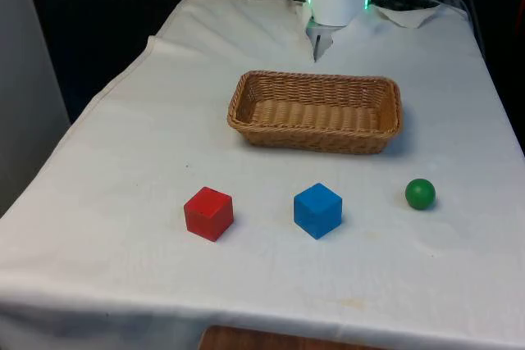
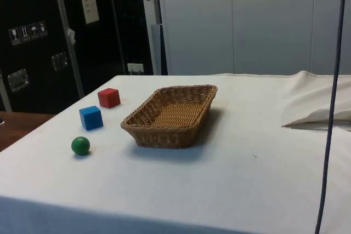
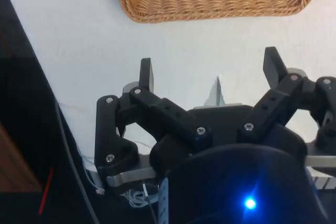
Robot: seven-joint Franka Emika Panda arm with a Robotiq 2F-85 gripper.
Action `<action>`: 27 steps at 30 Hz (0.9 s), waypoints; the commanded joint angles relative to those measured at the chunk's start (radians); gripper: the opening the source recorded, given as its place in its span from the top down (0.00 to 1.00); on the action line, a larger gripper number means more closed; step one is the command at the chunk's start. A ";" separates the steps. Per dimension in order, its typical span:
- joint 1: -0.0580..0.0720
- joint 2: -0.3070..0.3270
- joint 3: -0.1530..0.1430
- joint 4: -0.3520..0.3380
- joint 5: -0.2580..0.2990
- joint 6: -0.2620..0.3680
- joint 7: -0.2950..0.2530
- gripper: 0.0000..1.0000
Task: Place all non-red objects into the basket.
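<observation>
A woven wicker basket (image 1: 246, 116) (image 2: 143, 120) (image 3: 157, 9) stands in the middle of the table with nothing in it. Nearer the front edge lie a red cube (image 1: 208, 212) (image 2: 109, 97), a blue cube (image 1: 317, 210) (image 2: 91, 117) and a green ball (image 1: 420, 193) (image 2: 80, 146), in a row from the front view's left to its right. My gripper (image 3: 210, 69) hangs open above the cloth behind the basket, far from all three objects, with nothing between its fingers (image 3: 146, 74).
The white cloth is bunched in folds (image 1: 316, 38) (image 2: 318, 116) at the robot's base. A thin dark cable (image 2: 329, 135) hangs down in the side view. The table's left edge (image 1: 90, 112) drops off beside a pale wall.
</observation>
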 commanded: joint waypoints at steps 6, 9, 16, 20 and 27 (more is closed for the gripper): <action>0.005 0.040 0.005 0.044 0.000 0.005 0.003 0.00; 0.004 0.046 0.006 0.052 0.000 0.006 0.000 0.00; 0.007 0.089 0.016 0.100 0.003 0.013 -0.002 0.00; 0.009 0.108 0.019 0.123 0.003 0.014 -0.004 0.00; 0.009 0.131 0.024 0.153 0.001 0.015 -0.005 0.00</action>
